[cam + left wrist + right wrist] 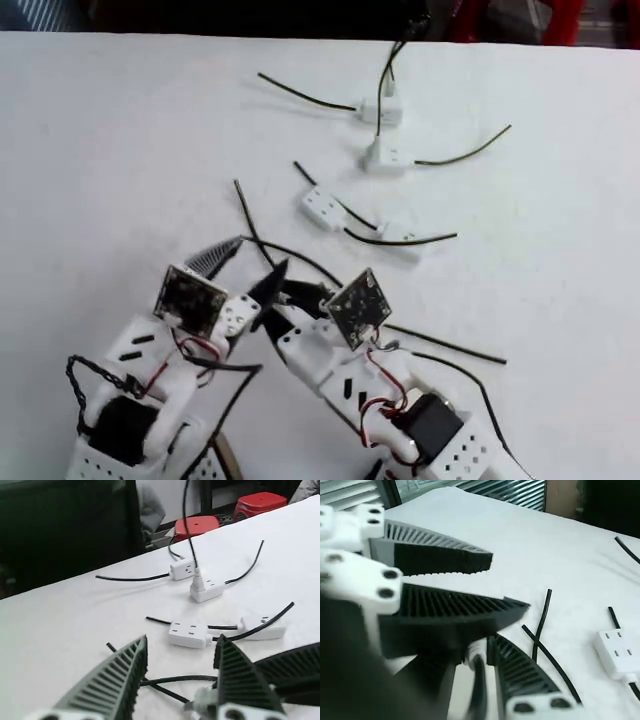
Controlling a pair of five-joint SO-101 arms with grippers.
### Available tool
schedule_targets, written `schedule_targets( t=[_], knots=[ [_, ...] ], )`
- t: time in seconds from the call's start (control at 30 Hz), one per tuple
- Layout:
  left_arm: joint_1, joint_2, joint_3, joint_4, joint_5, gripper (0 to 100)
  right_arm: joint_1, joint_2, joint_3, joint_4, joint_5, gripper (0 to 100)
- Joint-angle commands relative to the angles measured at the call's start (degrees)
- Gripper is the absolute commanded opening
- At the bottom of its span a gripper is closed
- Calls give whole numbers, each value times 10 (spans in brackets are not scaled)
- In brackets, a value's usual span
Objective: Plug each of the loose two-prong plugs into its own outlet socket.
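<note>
- The left gripper (182,642) is hovering low over the white table (120,150). Its 2 grey ribbed fingers (117,677) are standing wide apart and gripping nothing.
- A white plug (204,700) with a black cord is lying low between those 2 fingers, tight by the finger on the right gripper's side. I cannot tell if it is touching that finger.
- The black right gripper (283,287) is sitting just beside the left gripper, almost against it. I cannot tell whether it is open or clamped on anything.
- The near outlet block (188,633) is lying just ahead of the left gripper with its slots facing up.
- A white connector piece (262,628) is lying beside that block, toward the right gripper's side, with a black cord crossing it. I cannot tell whether it is a plug or a socket.
- The middle outlet block (207,592) is lying farther ahead of the left gripper. An upright plug (196,576) is standing on its end, and that plug's cord is rising away from the table.
- The far outlet block (182,569) is lying just beyond the middle one, with its cord trailing off to the side away from the right gripper.
- Loose black cords (445,345) are lying on the table on the outer side of the right gripper.
</note>
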Motion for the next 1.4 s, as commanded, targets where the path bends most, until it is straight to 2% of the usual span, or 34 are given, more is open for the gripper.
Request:
schedule_targets(
  t=[0.0,0.13,0.37,0.47,0.7,0.9,1.07,1.37],
  knots=[
    [-78,-1,-12,-2,-4,226,56,-8,-9,-7,-1,16],
    [-117,0,-11,1,-8,226,137,-8,-9,-49,-5,16],
    [-134,38,-46,8,-40,227,213,-7,-7,-89,-41,16],
    [-135,137,-107,9,-41,227,230,-7,-7,-97,-43,16],
    [-131,461,-304,5,-37,227,256,-7,-7,-105,-55,16],
    [-131,717,-473,6,102,229,290,-7,-10,-109,-67,16],
    [-115,898,-576,11,185,300,291,-7,-11,-109,-67,16],
    [-56,1093,-708,8,315,305,291,-7,-11,-113,-62,16]
  ],
)
